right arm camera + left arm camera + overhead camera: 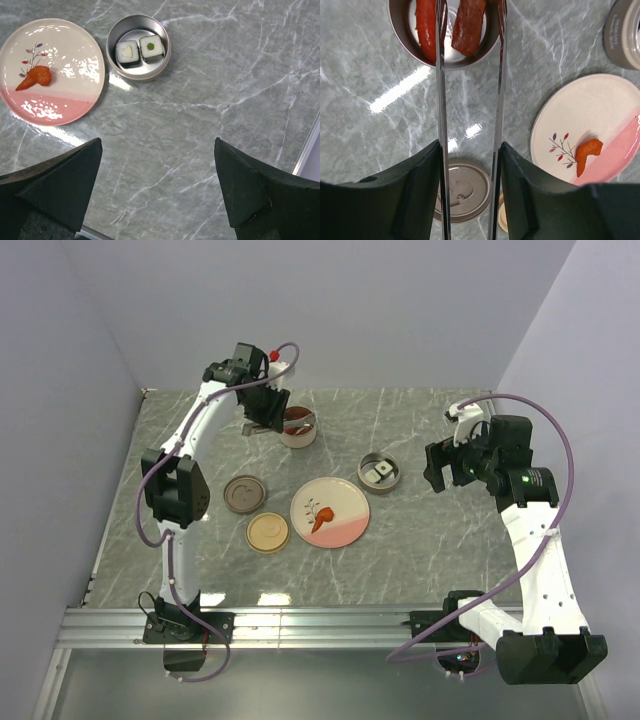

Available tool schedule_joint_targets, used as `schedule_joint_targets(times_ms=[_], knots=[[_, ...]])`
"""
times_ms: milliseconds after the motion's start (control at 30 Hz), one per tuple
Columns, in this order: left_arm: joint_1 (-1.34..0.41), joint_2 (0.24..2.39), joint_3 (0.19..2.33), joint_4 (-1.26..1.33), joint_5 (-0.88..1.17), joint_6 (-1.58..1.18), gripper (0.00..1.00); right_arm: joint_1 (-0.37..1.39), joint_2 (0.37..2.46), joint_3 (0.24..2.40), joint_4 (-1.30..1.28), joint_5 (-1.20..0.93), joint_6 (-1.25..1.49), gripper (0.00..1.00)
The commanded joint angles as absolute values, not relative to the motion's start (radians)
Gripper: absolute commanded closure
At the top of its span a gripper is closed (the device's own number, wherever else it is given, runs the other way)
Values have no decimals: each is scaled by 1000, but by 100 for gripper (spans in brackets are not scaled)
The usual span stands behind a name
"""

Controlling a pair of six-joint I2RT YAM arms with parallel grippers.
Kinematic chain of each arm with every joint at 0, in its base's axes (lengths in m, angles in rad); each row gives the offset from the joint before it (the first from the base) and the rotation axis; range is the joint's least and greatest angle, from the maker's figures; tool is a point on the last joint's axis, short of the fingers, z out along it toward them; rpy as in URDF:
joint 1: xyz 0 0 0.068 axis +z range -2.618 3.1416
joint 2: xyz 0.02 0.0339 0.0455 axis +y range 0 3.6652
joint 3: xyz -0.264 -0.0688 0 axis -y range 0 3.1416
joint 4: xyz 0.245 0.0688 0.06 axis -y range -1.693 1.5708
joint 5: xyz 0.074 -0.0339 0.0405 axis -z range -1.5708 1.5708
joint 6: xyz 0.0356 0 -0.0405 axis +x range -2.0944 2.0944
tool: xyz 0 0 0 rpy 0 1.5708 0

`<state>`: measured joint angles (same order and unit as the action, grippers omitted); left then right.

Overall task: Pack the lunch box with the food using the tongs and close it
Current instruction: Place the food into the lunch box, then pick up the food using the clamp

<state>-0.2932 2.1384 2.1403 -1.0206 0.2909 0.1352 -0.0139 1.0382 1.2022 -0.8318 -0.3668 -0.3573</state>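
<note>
One table (450,550): grey marbled top, the whole job spread across its middle, nothing closed up yet.
Plate (345,498): pink and cream, centre of the table, between the lids and the sushi tin; just one piece on it.
Left gripper (470,150): clamped on the tongs, a finger pressed against the outside of each arm, reaching out to the far tin.
Right gripper (157,145): fingers spread wide, holding nothing, hovering over bare table right of the plate.
Tongs (440,100): both arms run out over the sausage tin with a clear gap between them; the tips pass out of the wrist view, so I cannot tell whether they pinch anything.
Sausage tin (397,30): open, toward the far side. This looks like the pick-up. Squeeze gently, let the grip settle, then lift straight up so neither arm hooks the rim.
Sushi tin (142,76): open, just beside the plate.
Lids: brown lid (245,493) and cream lid (268,533), near each other left of the plate, both off; closing comes last.
Sausages (426,27): two red ones in the tin, the darker one (468,27) lying between the tong arms.
Carrot piece (322,521): alone on the plate by the sprig drawing; likely the next pick, best taken across its narrow middle.
Sushi rolls (128,53): two, side by side in their tin.
</note>
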Motion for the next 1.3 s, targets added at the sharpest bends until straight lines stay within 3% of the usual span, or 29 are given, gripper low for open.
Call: schedule_joint_targets(times_ms=[0, 167, 300, 667, 1000, 1267], knots=[[-293, 2070, 2207, -1037, 302, 140, 47, -20, 1031, 1218, -821, -368, -365, 0], [-296, 1944, 2116, -1043, 345, 176, 47, -20, 1038, 1232, -825, -374, -368, 0], [-316, 1785, 1889, -1049, 385, 233, 47, -20, 1046, 1229, -824, -387, -365, 0], [-606, 1436, 1310, -943, 347, 310, 43, -20, 1066, 1239, -828, -414, -342, 0], [-664, 1431, 1304, -874, 183, 348, 41, -20, 1074, 1258, -842, -423, -345, 0], [-666, 1494, 1325, -873, 212, 379, 42, -20, 1078, 1252, -844, -422, -348, 0]])
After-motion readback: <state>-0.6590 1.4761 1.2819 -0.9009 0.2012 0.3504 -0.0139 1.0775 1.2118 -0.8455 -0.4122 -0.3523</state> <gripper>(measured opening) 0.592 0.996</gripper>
